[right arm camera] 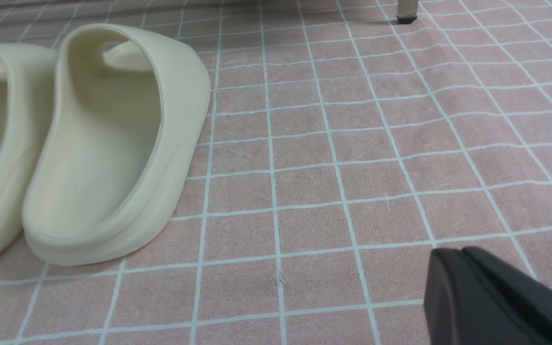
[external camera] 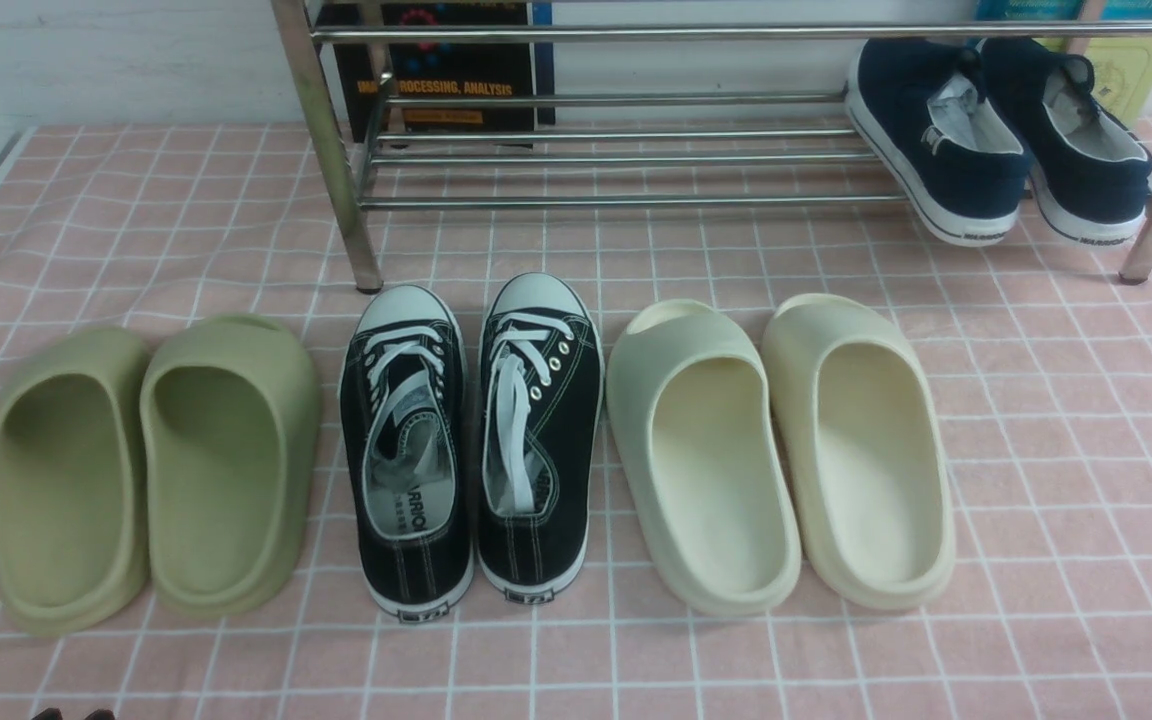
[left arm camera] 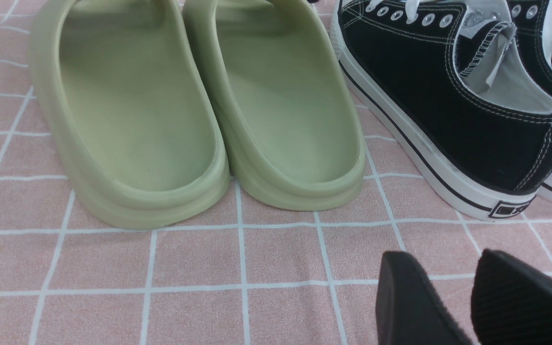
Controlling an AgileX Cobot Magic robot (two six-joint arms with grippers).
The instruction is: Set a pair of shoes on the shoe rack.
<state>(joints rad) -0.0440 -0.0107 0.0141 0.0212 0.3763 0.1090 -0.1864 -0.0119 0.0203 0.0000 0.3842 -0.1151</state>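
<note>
The pair of shoes [external camera: 1001, 135] is located on the lowest rods of the shoe rack [external camera: 616, 150], at its right end, toes pointing away from the robot and heels overhanging the front rod toward it. The long axis of each shoe is set roughly front to back, slightly angled. The pair lies far forward and to the right of both arms; the right arm is judged the nearer.

The right gripper [right arm camera: 467, 278] is seen with its jaws pressed together, holding nothing, low over bare pink checked cloth [right arm camera: 352, 167] beside the cream slippers [right arm camera: 108, 143]. The left gripper [left arm camera: 448, 297] is seen with its jaws parted, empty, just behind the green slippers [left arm camera: 199, 105] and the black lace-up sneakers [left arm camera: 453, 100], touching neither. Placement is judged complete.
</note>
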